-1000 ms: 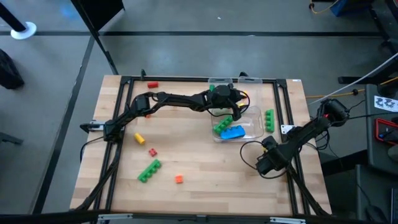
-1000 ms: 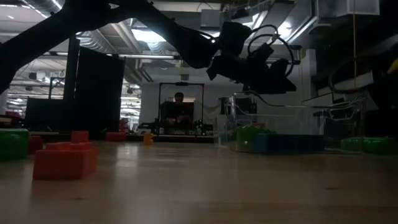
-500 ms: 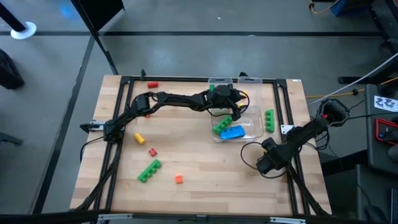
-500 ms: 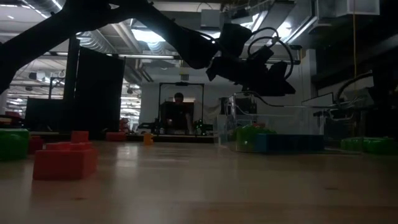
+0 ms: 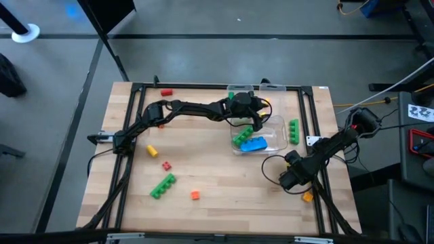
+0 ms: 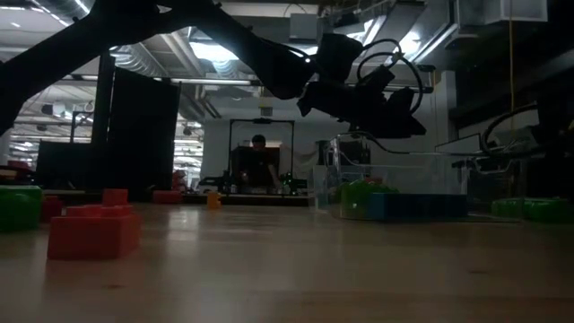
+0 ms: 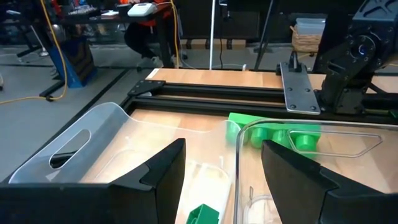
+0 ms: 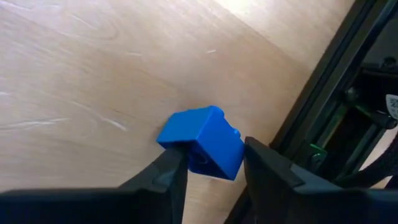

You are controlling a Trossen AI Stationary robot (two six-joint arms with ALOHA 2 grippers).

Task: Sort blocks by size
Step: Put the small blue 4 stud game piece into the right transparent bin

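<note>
Right gripper (image 8: 211, 171) half-closed around small orange block (image 8: 202, 142) near table's right edge (image 5: 328, 146), pads touching but block tilted. Could twist out or skid against frame rail (image 8: 323, 87) if squeezed off-centre

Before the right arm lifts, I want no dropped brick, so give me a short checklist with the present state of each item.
1. Small orange block sits between the right gripper fingers: ok.
2. Fingers fully clamped on the block: cannot tell.
3. Block level in the grip: not ok, it sits tilted on the table.
4. Room from the black frame rail beside the block: not ok, the rail is close.
5. Left gripper out of the way: ok, it hangs open over the clear tray, far from the right arm.
</note>
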